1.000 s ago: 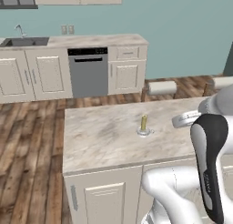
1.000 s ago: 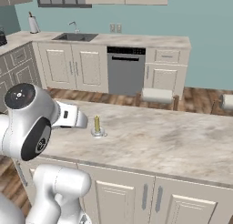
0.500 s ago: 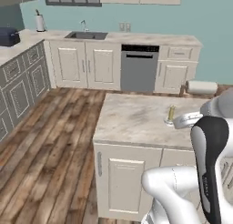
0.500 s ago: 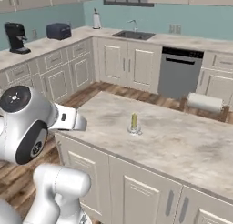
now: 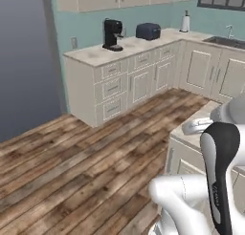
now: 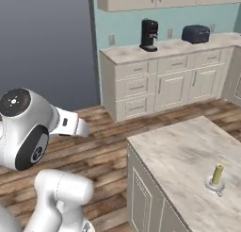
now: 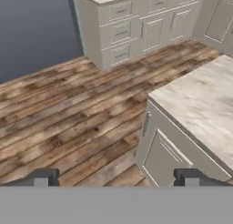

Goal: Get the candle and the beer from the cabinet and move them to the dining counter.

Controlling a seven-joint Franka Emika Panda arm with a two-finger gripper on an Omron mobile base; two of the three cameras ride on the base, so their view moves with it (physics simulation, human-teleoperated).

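1 candle, 1 dining counter, 1 coffee mkr, 1 toaster

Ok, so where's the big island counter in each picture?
Left base view: the dining counter is at the right edge, partly behind the white arm.
Right base view: it is at the lower right, with the candle standing on it.
Hand view: it is on the right side.
Shared landmark: the cream drawer unit across the wooden floor.

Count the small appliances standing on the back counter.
2: a black coffee machine toward the counter's left end, and a dark toaster further right along it. More may sit beyond the frame's right edge.
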